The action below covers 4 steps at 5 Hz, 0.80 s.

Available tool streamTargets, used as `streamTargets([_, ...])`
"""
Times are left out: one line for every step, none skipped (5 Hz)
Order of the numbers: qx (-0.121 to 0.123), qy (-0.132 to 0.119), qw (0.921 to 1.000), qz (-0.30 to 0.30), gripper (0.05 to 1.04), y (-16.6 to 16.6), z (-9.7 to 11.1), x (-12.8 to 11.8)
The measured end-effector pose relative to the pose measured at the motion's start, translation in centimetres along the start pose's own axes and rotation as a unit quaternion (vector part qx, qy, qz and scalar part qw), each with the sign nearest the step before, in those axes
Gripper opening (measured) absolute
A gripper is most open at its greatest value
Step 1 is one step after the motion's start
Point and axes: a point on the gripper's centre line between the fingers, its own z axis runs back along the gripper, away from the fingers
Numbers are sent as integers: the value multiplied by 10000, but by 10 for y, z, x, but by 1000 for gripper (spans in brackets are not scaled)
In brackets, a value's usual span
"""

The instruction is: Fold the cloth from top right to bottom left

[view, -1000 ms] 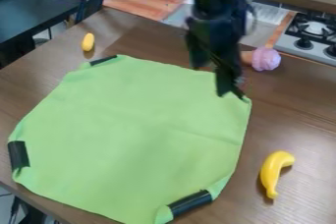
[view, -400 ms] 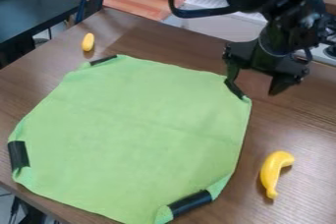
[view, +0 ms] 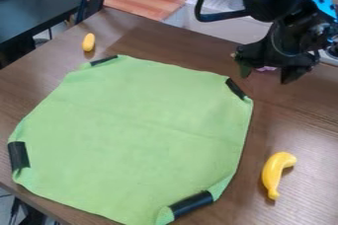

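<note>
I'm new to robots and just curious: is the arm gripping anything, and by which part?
Nothing is held: the pincer is open, clear of the green cloth.

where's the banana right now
In the camera view, the yellow banana lies on the table at the lower right, just right of the green cloth, apart from it.

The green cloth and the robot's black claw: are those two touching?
Apart. The camera view shows a strip of brown table between the cloth's upper-right corner and the gripper.
</note>
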Motion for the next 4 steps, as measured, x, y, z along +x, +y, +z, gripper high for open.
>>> streamTargets([114, 149, 9990, 408, 1001, 10, -13, -1])
streamTargets([173, 86, 9984, 528, 1001, 12, -16, 0])
streamTargets([260, 104, 9983, 512, 1001, 15, -24, -7])
streamTargets([292, 103, 9981, 527, 1001, 19, -28, -10])
